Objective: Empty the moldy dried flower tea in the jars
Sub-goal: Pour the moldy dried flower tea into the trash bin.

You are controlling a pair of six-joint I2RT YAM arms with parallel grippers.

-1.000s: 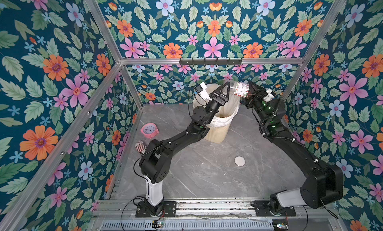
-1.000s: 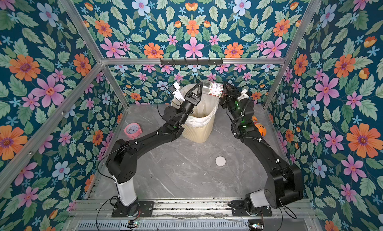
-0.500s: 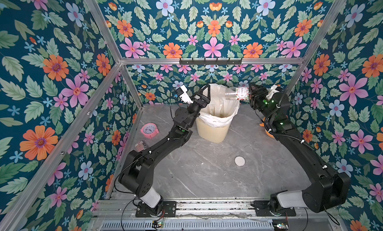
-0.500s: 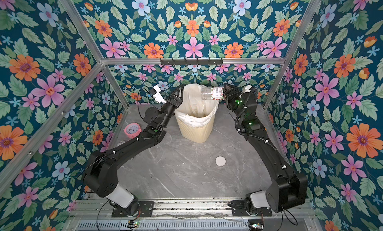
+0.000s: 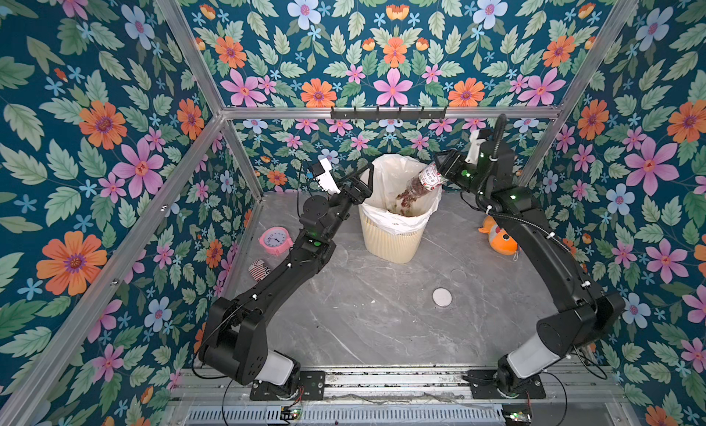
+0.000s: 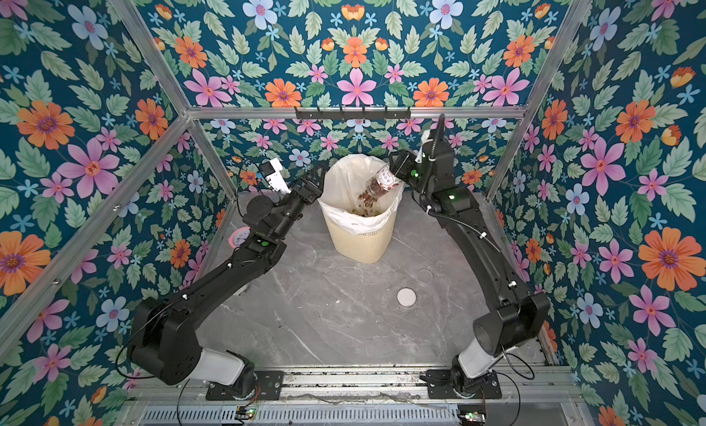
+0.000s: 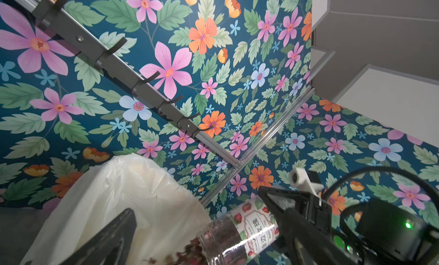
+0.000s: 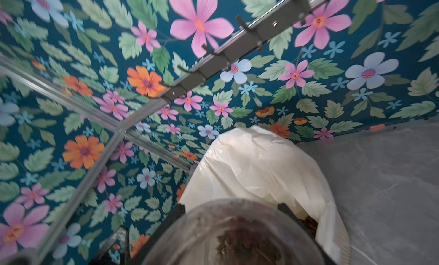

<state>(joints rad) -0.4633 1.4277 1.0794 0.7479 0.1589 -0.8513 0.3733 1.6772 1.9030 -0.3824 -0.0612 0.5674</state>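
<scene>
My right claw (image 5: 442, 169) gripped one jar (image 5: 423, 183), spilling tea (image 5: 402, 203) into one bin (image 5: 393, 240), upper centre. My left claw (image 5: 362, 180) gaped empty; a white disc lay below.

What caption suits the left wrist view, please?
The right fingers tip the labelled jar, spilling dried flower tea into the lined bin.

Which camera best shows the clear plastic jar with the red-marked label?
The left wrist view: the clear plastic jar is close, label sharp. Both top views show it small, tilted over the cream bin. The right wrist view shows only its blurred base.
</scene>
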